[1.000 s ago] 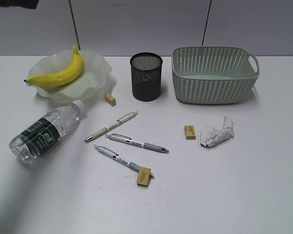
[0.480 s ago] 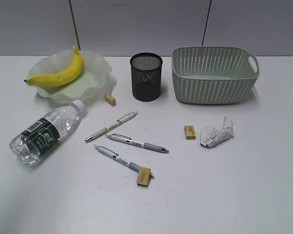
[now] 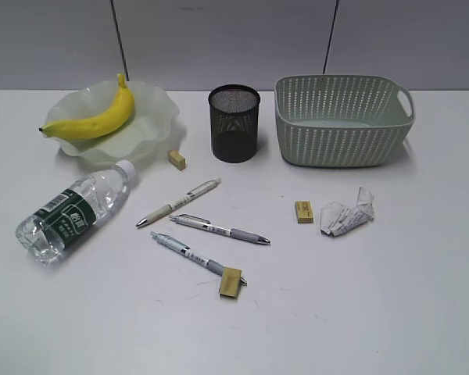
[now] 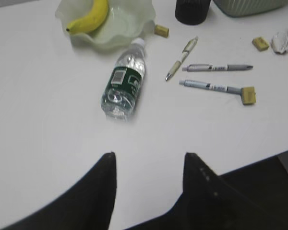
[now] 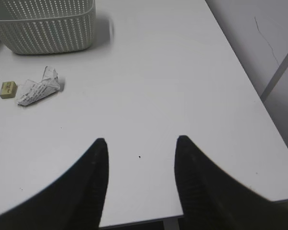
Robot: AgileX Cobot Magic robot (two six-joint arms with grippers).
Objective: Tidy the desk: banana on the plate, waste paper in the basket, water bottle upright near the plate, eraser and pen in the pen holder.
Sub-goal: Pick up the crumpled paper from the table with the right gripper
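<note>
- Exterior view shows the banana [image 3: 94, 117] already lying in the ruffled green plate [image 3: 152, 105], so that item looks done; no arm is visible from here.
- Left wrist view: the left fingers [image 4: 149, 165] stand spread apart and empty, well short of the water bottle [image 4: 123, 82], which lies on its side on the table [image 3: 359, 312] with its white cap just beside the plate.
- The bottle looks water-filled, so probably fairly heavy, round and smooth, apt to roll; a grip across the labelled middle should hold best before tipping it upright.
- Right wrist view: the right fingers [image 5: 139, 153] are likewise open and hold nothing.
- The waste paper [image 5: 38, 88] sits on the table in front of the perforated basket [image 5: 45, 24], apart from it; light and soft, it should crush under a pinch anywhere.
- Three pens [image 3: 219, 230] lie near one another in front of the black mesh pen holder [image 3: 234, 123]; thin, stiff and slick, best pinched mid-barrel.
- Three small erasers [image 3: 303, 211] lie scattered; one touches a pen tip.
</note>
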